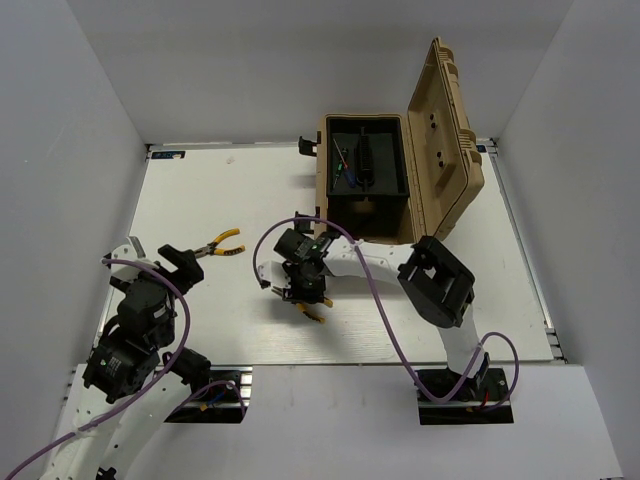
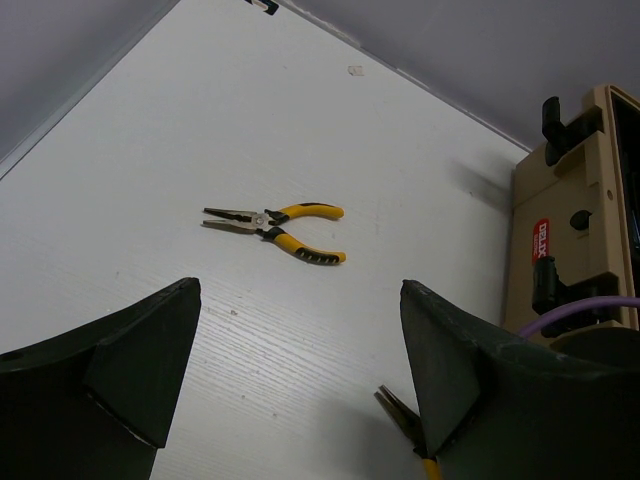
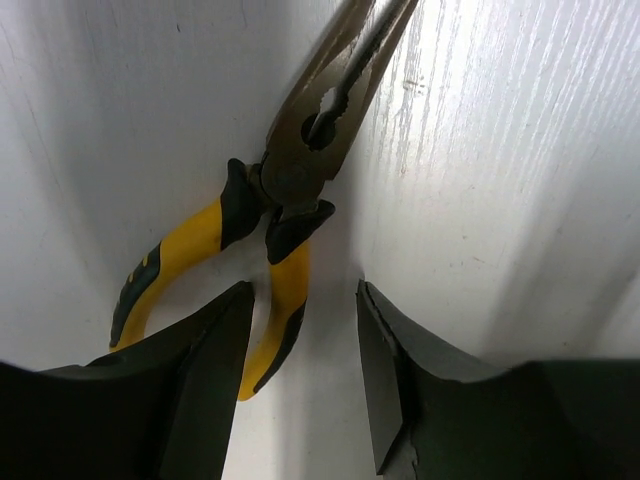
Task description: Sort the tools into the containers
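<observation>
The right claw stood partly open, empty, astride one handle of yellow-handled steel needle-nose pliers lying flat on the white table, lower centre of the overhead view. Their long axis ran diagonally, nose pointing upper left. Probably stiff and weighty; the grippy sleeves near the pivot looked best. The left claw gaped wide

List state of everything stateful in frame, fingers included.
toolbox: lid open
left pliers: flat on table, untouched, handles spread
right pliers: flat on table, one handle between the fingers
left gripper: fingers open, empty
right gripper: fingers open, straddling that handle, not clamped
</observation>
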{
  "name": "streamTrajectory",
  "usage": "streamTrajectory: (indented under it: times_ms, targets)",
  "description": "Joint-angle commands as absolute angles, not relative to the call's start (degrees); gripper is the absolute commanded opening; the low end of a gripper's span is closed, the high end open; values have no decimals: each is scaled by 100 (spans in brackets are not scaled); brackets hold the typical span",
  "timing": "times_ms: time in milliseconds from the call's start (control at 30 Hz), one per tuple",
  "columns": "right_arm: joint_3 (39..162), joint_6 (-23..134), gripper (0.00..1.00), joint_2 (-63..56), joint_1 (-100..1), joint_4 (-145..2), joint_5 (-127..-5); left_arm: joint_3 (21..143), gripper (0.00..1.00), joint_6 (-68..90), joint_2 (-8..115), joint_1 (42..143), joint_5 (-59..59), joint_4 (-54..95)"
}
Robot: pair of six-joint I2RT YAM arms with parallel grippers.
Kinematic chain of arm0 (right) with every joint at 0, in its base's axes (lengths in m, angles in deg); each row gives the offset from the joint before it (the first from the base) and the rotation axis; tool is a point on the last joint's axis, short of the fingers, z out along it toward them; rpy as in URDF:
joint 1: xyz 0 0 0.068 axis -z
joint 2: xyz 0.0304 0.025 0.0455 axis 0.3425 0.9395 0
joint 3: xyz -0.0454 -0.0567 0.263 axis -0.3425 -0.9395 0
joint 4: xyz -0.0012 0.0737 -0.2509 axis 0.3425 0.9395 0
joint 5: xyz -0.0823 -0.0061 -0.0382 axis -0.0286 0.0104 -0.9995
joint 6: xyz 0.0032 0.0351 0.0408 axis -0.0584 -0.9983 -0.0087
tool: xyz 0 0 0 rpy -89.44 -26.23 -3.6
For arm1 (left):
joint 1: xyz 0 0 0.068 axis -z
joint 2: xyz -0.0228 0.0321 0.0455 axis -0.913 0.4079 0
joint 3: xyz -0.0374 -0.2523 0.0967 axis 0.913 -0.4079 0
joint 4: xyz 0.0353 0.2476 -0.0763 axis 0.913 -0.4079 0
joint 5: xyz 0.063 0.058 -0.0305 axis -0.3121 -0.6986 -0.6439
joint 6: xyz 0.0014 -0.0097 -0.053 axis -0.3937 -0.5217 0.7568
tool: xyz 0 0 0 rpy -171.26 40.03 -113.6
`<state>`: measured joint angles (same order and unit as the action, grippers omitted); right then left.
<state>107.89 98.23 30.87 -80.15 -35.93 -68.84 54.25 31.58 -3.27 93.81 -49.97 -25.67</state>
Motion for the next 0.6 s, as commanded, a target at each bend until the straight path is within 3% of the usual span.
streamTrajectory:
  times_ms: [0, 67, 167, 300, 367, 567]
  targets:
    - [11008, 9734, 52, 3371, -8076, -3498, -6822, 5391, 91, 3127, -321, 9370, -5000, -2539]
    - [11016, 9707, 50, 3467, -8067, -3402, -6647, 5391, 91, 3127, -321, 9370, -5000, -2539]
    - [11034, 9690, 39, 3556, -8085, -3253, -6383, 5391, 91, 3127, -321, 9370, -5000, -2539]
    - [11043, 9655, 9, 3503, -8111, -3112, -6127, 5391, 91, 3127, -321, 9370, -5062, -2592]
    - [11121, 9646, 1, 3380, -8138, -3015, -6075, 5391, 91, 3189, -321, 9370, -5115, -2645]
    - [12174, 9540, 0, 3169, -8243, -1716, -5040, 5391, 91, 3311, -435, 9370, -5281, -2697]
